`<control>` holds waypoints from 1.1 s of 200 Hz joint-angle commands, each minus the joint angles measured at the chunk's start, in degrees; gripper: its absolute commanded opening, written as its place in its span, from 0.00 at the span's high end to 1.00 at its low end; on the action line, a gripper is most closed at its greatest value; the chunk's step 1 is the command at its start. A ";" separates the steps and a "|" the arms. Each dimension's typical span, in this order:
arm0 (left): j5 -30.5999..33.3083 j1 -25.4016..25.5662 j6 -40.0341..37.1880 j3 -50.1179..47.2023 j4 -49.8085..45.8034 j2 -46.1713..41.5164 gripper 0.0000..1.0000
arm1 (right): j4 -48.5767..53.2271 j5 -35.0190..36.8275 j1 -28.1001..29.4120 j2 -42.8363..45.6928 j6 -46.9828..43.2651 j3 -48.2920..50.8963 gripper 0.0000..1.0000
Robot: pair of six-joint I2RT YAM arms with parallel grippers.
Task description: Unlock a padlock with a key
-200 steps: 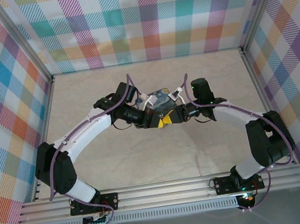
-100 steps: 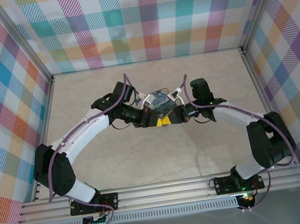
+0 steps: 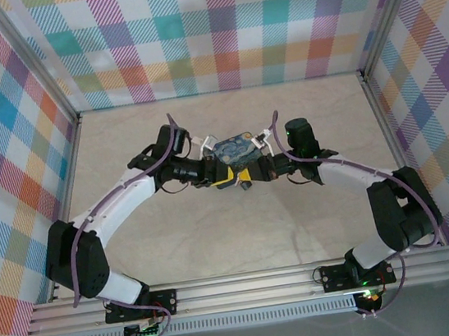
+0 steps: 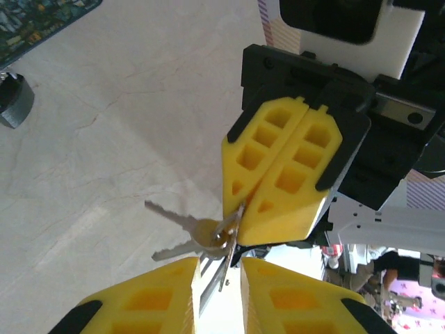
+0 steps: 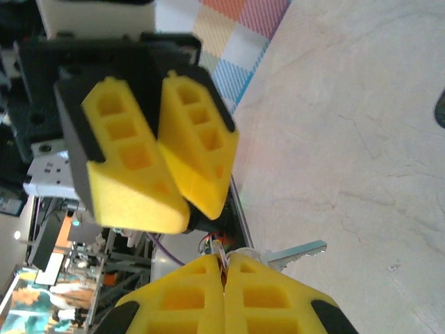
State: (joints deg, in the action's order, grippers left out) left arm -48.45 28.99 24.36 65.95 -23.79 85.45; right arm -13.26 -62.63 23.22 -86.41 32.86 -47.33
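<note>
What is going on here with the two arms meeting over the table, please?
The arms meet mid-table in what looks like a handover. The right gripper has its fingers shut on the key, which hangs on a ring with others. The left gripper has its fingers slightly parted around one blade just below. The padlock lies untouched on the table, beside the painted tin.

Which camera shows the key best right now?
Left wrist: the key hangs in plain sight, pinched by the right gripper. Right wrist shows just its blade past shut fingers; from above it is too small to tell.
</note>
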 commanded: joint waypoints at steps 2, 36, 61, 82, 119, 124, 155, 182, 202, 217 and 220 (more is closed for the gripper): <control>2.36 -0.17 7.36 -3.49 9.17 -3.03 0.76 | -8.06 3.34 -0.40 -0.85 9.37 1.06 1.00; 5.20 -0.17 13.05 -8.15 16.46 -5.15 0.75 | -9.15 5.30 -0.17 0.05 11.99 1.29 1.00; 5.59 -0.08 14.67 -9.39 18.62 -5.16 0.75 | -9.53 5.59 0.24 0.61 13.19 1.06 1.00; 5.83 0.01 14.67 -9.44 19.04 -5.17 0.75 | -8.10 5.88 0.60 0.46 13.16 0.42 1.00; 5.68 0.54 13.87 -8.74 17.95 -5.83 0.75 | -8.68 6.47 0.68 0.45 14.19 0.19 1.00; 5.68 0.69 13.87 -8.90 17.85 -5.86 0.75 | -8.92 6.51 0.62 0.40 14.44 0.16 1.00; 6.66 1.41 13.29 -9.51 16.94 -5.74 0.75 | -10.76 6.55 0.73 0.45 15.81 0.31 1.00; 7.14 1.44 13.52 -9.95 16.94 -5.72 0.75 | -13.20 5.97 0.86 0.29 17.23 0.44 1.00; 6.70 1.50 14.42 -10.23 18.29 -5.62 0.75 | -12.88 6.15 1.11 -0.07 17.05 -0.08 1.00; 6.70 1.59 14.62 -10.08 18.53 -5.49 0.76 | -12.74 6.20 1.19 -0.54 16.98 -0.29 1.00; 6.73 1.59 14.65 -10.11 18.61 -5.47 0.77 | -12.83 6.13 1.21 -0.66 16.98 -0.30 1.00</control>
State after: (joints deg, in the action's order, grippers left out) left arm -41.87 30.26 38.35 56.38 -7.01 81.14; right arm -23.97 -55.92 23.86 -86.85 49.15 -46.81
